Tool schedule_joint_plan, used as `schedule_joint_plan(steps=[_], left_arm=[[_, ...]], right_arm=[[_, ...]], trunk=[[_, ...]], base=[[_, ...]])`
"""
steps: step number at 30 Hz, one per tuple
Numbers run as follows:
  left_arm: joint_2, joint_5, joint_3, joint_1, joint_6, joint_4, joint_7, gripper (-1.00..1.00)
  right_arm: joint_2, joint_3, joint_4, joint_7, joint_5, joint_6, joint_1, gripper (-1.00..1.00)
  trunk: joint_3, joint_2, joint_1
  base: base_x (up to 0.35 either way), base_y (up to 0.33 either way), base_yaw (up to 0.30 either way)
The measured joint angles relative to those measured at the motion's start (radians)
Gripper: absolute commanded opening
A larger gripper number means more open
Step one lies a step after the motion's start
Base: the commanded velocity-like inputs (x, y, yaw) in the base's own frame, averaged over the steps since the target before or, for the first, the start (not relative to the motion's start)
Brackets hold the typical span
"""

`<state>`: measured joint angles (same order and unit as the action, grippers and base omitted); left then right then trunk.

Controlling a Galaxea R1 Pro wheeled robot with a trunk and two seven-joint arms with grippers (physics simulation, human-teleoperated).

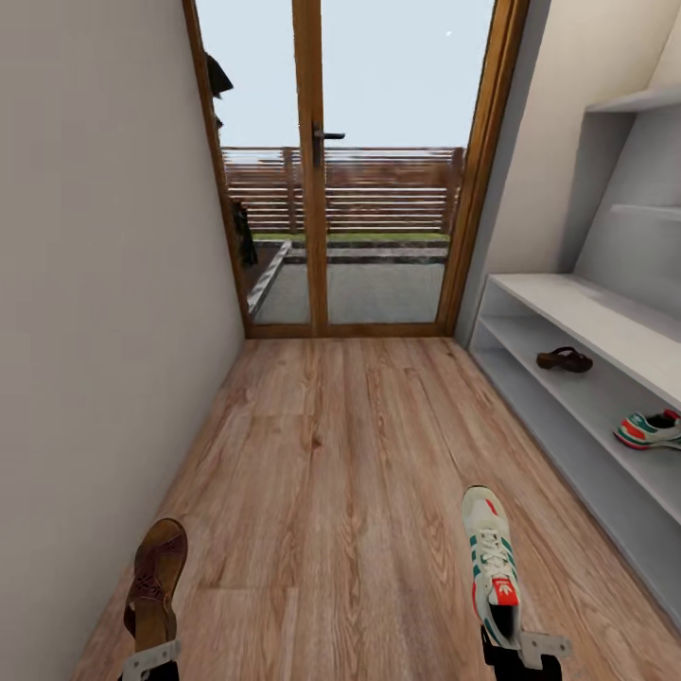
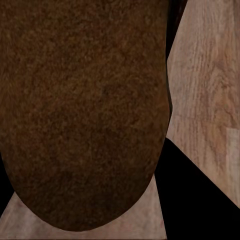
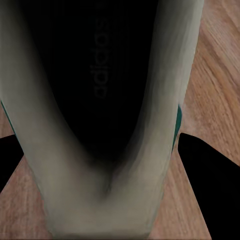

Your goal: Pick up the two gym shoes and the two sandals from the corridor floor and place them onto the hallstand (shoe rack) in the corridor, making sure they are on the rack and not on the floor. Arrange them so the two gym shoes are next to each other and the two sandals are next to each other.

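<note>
Light brown wood-plank flooring (image 1: 322,492) is stretching ahead of me toward a timber-framed glass door (image 1: 350,170) at the top centre of the head view. I am carrying a brown leather sandal with a tan insole (image 1: 158,579) at the lower left of that frame, my left gripper (image 1: 149,660) closed on its near end at the bottom edge. In the left wrist view the sandal's brown sole (image 2: 85,110) is covering most of the frame, planks showing beside it. At the lower right, my right gripper (image 1: 523,653) is clamping the heel of a cream-white lace-up sneaker with green stripes and a red-orange tongue tab (image 1: 492,563), its toe pointing up the frame. The right wrist view is looking into the shoe's dark opening (image 3: 95,85).

Along the right edge, the pale grey-white shoe rack (image 1: 567,312) is holding a second brown sandal (image 1: 564,359) on a low shelf, and a second green-striped sneaker (image 1: 649,430) is lying on the same shelf, farther right and well apart from it.
</note>
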<state>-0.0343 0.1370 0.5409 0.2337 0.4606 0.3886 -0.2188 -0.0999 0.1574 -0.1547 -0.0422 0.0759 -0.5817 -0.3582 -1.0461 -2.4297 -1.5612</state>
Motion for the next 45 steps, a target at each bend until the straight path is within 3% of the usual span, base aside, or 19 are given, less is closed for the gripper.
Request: schedule_joint_plan(steps=[17,35,45], left_arm=[[0.000,0.000,0.000,0.000,0.000,0.000,0.000,-1.00],[0.002,0.000,0.000,-0.001,0.000,0.000,0.000,-1.00],[0.002,-0.001,0.000,-0.001,0.000,0.000,0.000,-1.00]], right_arm=[[0.000,0.000,0.000,0.000,0.000,0.000,0.000,-1.00],[0.000,0.000,0.000,0.000,0.000,0.000,0.000,-1.00],[0.002,0.001,-0.001,0.000,-0.001,0.000,0.000,-1.00]], trunk=[[0.011,0.000,0.000],[0.012,0.000,0.000],[0.012,0.000,0.000]], base=[[0.340,0.000,-0.141],[0.340,0.000,-0.015],[0.340,0.013,-0.214]])
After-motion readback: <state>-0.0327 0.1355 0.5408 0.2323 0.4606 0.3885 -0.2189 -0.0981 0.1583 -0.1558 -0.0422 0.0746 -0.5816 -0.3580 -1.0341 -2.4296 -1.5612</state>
